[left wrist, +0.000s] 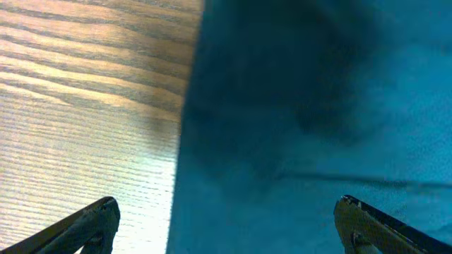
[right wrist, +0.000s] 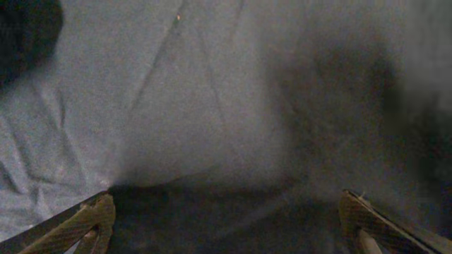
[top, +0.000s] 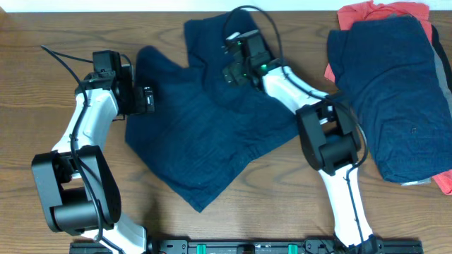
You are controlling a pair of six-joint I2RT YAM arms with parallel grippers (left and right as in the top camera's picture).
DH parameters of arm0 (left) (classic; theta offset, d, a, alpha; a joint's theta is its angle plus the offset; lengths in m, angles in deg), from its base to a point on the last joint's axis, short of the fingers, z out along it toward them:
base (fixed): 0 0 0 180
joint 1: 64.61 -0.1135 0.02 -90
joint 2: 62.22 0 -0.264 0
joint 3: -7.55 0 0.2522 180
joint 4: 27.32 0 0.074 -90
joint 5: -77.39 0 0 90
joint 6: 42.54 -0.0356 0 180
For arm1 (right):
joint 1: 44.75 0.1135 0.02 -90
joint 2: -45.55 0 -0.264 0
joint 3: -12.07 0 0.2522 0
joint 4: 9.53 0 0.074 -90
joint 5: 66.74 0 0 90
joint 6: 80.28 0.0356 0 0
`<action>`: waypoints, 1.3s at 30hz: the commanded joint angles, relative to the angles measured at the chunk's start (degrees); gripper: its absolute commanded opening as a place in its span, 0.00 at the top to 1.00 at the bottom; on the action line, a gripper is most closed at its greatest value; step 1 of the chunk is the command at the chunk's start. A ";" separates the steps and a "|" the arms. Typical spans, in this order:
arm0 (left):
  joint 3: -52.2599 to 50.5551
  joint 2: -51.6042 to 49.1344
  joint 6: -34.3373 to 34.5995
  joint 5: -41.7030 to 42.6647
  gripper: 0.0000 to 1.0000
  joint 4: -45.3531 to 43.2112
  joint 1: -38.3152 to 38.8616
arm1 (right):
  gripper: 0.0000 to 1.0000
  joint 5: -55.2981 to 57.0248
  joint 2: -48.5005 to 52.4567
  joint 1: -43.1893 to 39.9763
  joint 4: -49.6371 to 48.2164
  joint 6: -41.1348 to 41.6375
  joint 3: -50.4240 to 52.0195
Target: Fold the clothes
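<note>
Navy two-legged shorts (top: 212, 134) lie spread flat at the table's middle. My left gripper (top: 150, 99) is open at the shorts' left edge; in the left wrist view its fingers (left wrist: 226, 222) straddle the fabric edge (left wrist: 318, 106) and bare wood. My right gripper (top: 234, 70) is open over the shorts' upper part, on the right-hand leg; in the right wrist view its fingers (right wrist: 226, 219) hover wide over wrinkled fabric (right wrist: 212, 92). At the right, a folded navy garment (top: 392, 92) lies on a stack with a coral-red garment (top: 381, 13) under it.
The wooden table (top: 42, 106) shows bare at the left and front. The clothes stack reaches the right edge, with grey cloth (top: 443, 63) at its side. Arm bases stand at the front edge.
</note>
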 commanded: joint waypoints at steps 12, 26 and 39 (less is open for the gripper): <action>1.09 0.90 0.39 -0.90 0.02 0.28 -0.20 | 0.01 0.07 -4.87 1.77 38.80 12.59 -19.63; 1.09 0.90 0.44 -0.83 0.02 0.90 -0.20 | 0.02 -0.79 -11.74 -12.44 67.76 14.38 -13.53; 1.09 0.90 0.44 -0.81 0.02 1.57 -0.17 | 0.16 -10.91 -11.74 -15.58 56.48 7.37 5.49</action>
